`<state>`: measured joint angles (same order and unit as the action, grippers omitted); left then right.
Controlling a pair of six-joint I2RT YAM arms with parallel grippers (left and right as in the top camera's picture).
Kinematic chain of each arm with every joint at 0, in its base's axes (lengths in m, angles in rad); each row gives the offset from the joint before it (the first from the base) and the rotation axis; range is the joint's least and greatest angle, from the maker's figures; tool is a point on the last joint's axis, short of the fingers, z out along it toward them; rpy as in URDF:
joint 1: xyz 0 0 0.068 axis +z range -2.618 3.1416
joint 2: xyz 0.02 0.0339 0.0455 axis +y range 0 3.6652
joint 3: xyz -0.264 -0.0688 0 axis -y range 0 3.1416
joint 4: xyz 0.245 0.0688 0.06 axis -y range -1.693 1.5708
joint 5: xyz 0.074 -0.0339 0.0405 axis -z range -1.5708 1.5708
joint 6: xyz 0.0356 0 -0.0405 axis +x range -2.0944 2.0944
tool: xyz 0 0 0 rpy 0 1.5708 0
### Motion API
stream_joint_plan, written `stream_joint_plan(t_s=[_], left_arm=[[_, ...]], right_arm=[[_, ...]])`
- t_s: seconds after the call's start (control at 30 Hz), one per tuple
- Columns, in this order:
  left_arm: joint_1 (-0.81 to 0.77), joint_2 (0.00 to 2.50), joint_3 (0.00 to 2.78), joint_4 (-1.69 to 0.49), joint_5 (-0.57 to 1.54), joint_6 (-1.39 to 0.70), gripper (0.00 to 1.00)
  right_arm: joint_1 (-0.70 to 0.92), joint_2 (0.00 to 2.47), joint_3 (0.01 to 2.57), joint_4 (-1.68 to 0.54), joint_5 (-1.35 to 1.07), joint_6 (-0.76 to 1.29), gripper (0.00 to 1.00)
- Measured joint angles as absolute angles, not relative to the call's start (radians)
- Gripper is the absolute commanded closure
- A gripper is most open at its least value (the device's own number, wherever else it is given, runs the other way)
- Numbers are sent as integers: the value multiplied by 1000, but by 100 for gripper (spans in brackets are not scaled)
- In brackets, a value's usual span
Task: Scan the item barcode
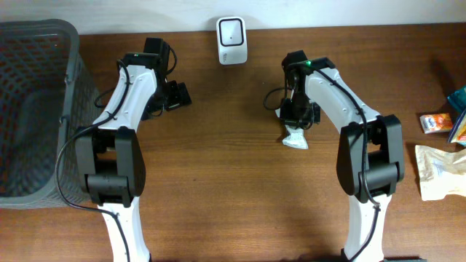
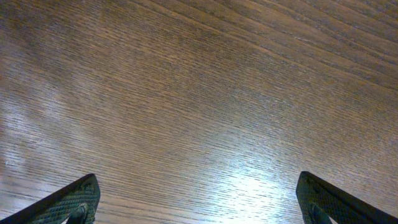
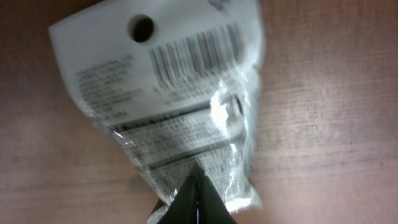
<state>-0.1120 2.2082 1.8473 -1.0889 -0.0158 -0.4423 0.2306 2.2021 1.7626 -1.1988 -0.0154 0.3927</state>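
In the right wrist view the right pincer (image 3: 198, 199) is at the bottom centre, its two dark fingers pressed together on the lower edge of the packet (image 3: 168, 106). The packet is white and crinkled and fills the middle of that frame. A round hole (image 3: 142, 27) is at its upper left and a barcode (image 3: 196, 53) runs across the top. Blocks of small print and dark bars lie below the barcode, too blurred to read. The brown worktop (image 3: 329, 93) is behind it; whether the packet touches it cannot be told.

In the left wrist view the left pincer (image 2: 198, 180) stands wide, one finger (image 2: 74, 199) in each lower corner and only wood grain between them.

In the overhead view the packet is below the right pincer just right of centre. The left pincer is left of centre, well apart from it. At the right edge lie a cream bag (image 1: 440, 172), an orange pouch (image 1: 437, 122) and, above it, a blue box (image 1: 459, 116) cut off by the frame; their writing is too small to read. A grey mesh basket (image 1: 73, 65) fills the left edge, and only its dark mesh floor shows inside. A white scanner (image 1: 231, 40) stands at the top centre, between the two arms and above the packet.
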Motion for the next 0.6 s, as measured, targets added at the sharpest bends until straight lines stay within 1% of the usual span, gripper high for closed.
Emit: stream_joint_plan(t_s=[0.2,0.43,0.6], left_arm=[[-112,2208,1847,-1089,-16,-442,1],[-112,2208,1847,-1089,-16,-442,1],[-112,2208,1847,-1089,-16,-442,1]], right_arm=[[231,2210,1853,-1279,-28,387,96],[260,2210,1839,-1277,-17,303,96],[275,2210,1794,-1216,52,331,95]])
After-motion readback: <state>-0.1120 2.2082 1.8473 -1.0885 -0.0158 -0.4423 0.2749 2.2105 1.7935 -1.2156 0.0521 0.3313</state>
